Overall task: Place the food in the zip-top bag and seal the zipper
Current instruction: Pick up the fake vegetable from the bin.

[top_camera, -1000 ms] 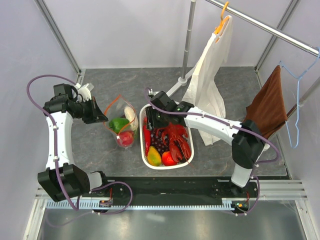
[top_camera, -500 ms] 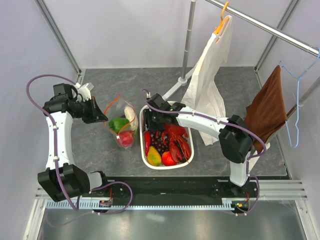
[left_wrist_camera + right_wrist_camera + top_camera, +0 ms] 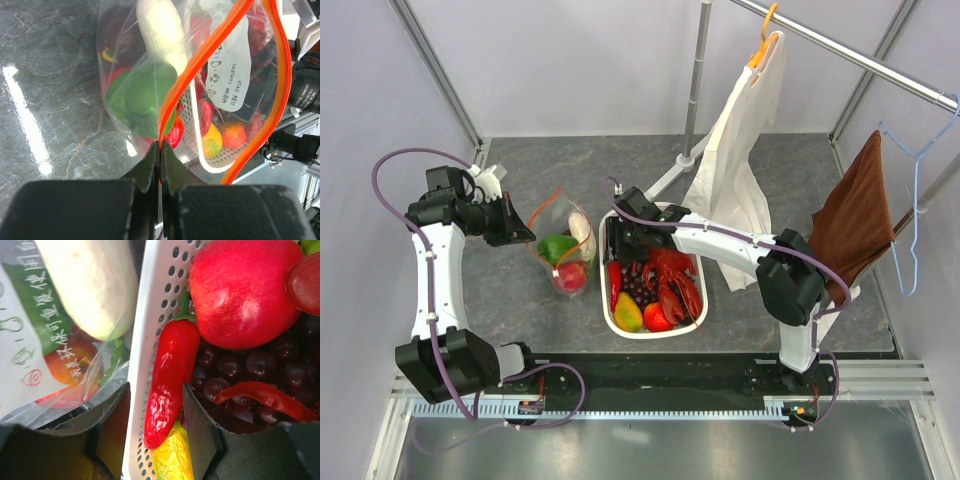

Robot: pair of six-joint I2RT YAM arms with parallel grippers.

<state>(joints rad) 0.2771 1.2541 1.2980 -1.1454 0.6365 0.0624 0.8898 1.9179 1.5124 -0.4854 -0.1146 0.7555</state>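
Note:
The zip-top bag [image 3: 563, 255] stands open left of the white basket [image 3: 611, 312]. It holds a green pepper [image 3: 140, 95], a white radish [image 3: 160, 30] and a red fruit [image 3: 571, 275]. My left gripper [image 3: 160, 148] is shut on the orange zipper [image 3: 200, 65] at the bag's left mouth edge and holds it up; it also shows in the top view [image 3: 523, 229]. My right gripper [image 3: 156, 405] is open, low over the basket's left wall [image 3: 150, 315], with a red chili [image 3: 167, 375] between its fingers. A red apple [image 3: 240, 290], grapes [image 3: 235, 370], a yellow piece [image 3: 172, 460] and a lobster [image 3: 675, 280] lie in the basket.
A metal pole on a stand [image 3: 694, 90] rises behind the basket. A white cloth [image 3: 735, 170] hangs from an orange hanger, close to my right arm. A brown cloth [image 3: 855, 215] and a blue hanger [image 3: 912, 200] hang at the right. Side walls close in the table.
My right gripper has moved slightly left from over the basket's back left part to its left rim beside the bag, then stayed. My left gripper holds the zipper as before.

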